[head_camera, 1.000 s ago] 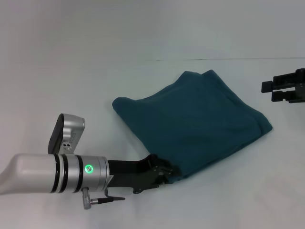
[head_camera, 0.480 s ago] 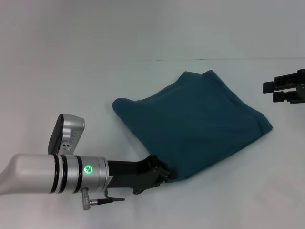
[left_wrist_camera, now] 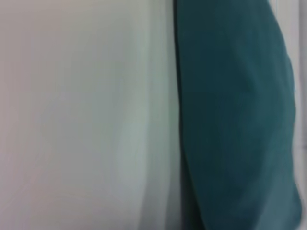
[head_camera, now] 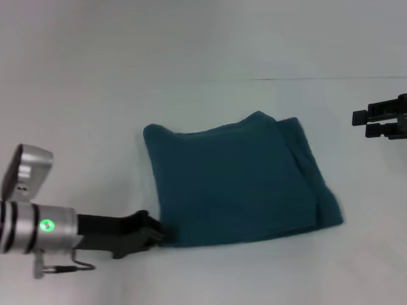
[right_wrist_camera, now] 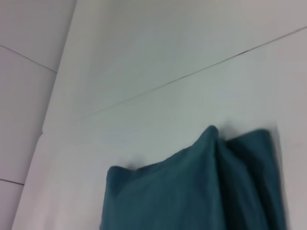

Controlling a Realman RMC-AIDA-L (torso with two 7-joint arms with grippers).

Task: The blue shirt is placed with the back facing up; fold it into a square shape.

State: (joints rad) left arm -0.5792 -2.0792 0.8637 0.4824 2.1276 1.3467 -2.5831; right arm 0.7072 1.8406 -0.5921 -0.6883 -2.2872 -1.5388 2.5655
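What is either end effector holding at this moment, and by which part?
The left end effector grips the blue shirt at its near-left corner. The right end effector hangs off to the right, apart from the shirt, holding nothing.

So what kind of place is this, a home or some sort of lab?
Probably a lab or test bench, not a home: a bare white table, with only the folded blue shirt on it, the left gripper at its near corner.

Blue shirt (head_camera: 235, 181) now squared (dragged leftward).
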